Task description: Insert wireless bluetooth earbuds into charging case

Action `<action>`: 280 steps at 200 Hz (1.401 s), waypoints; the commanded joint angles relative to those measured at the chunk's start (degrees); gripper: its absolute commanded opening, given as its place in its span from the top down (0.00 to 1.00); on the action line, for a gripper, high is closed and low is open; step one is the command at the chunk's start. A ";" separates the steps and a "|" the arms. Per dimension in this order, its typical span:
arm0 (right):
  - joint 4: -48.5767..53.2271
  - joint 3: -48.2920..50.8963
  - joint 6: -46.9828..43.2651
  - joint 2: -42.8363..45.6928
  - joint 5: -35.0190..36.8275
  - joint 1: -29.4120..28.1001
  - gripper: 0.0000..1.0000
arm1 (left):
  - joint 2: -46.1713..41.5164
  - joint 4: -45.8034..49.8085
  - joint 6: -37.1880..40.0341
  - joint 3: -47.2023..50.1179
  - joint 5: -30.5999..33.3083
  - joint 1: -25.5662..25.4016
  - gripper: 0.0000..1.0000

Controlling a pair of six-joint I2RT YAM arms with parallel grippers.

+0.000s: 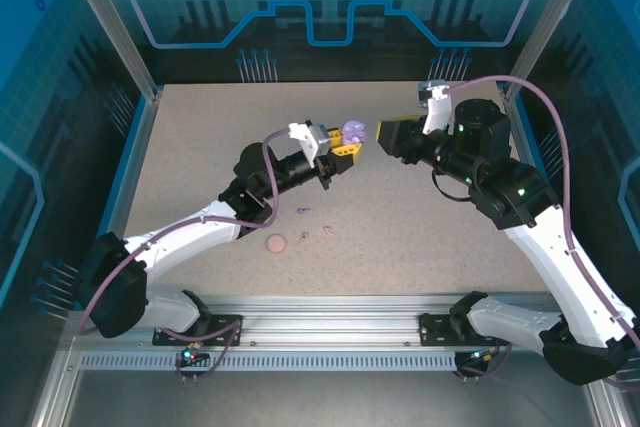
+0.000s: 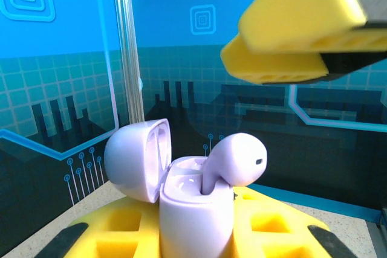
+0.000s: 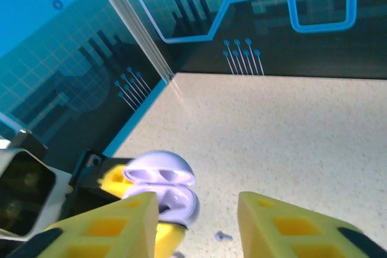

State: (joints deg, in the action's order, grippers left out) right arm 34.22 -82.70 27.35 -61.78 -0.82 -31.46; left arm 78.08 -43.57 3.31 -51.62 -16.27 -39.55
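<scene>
As the lavender earbud [image 2: 239,161] sits stem-down in its open charging case [image 2: 193,209], I see both raised above the table [image 1: 450,247].
My left gripper [image 1: 346,147] clamps the case; my right gripper [image 1: 386,135], just right of it, stands parted and empty.

The lavender earbud [image 2: 240,160] hides its stem inside the case [image 2: 195,219].
</scene>
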 commanded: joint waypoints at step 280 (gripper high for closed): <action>4.82 -8.31 1.65 -10.25 -12.18 -4.51 1.00 | 1.53 -1.30 -0.15 -1.21 -0.16 -0.22 1.00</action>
State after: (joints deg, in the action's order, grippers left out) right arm 40.71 -88.99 29.58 -71.00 -11.99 -35.27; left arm 79.31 -43.27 3.31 -51.62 -15.84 -39.48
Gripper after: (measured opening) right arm 0.051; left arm 0.222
